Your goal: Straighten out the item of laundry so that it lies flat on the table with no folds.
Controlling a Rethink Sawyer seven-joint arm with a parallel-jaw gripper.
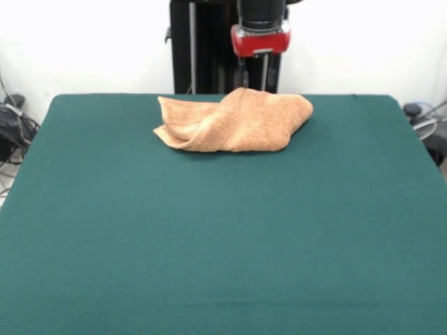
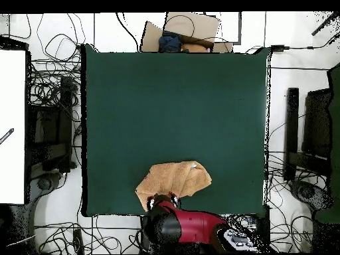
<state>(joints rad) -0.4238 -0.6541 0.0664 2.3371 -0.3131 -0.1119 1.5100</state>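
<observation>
The item of laundry (image 1: 234, 122), a light orange-tan towel, lies crumpled near the table's far edge, with a raised ridge in its middle and folded layers at its left end. In the overhead view the towel (image 2: 174, 180) sits close to the bottom edge of the dark green table (image 2: 172, 106). My gripper (image 1: 255, 82) hangs just behind the towel's ridge below the red wrist. Its two thin fingers (image 1: 244, 75) stand apart, open, and their tips are hidden behind the cloth. From overhead the arm covers the gripper (image 2: 163, 198) at the towel's lower edge.
The green table (image 1: 223, 244) stretches wide in front of the towel. Tangled cables (image 2: 53, 86) lie on the floor around the table. A cardboard box (image 2: 189, 30) sits past the near edge, and black equipment (image 2: 312, 133) stands at one side.
</observation>
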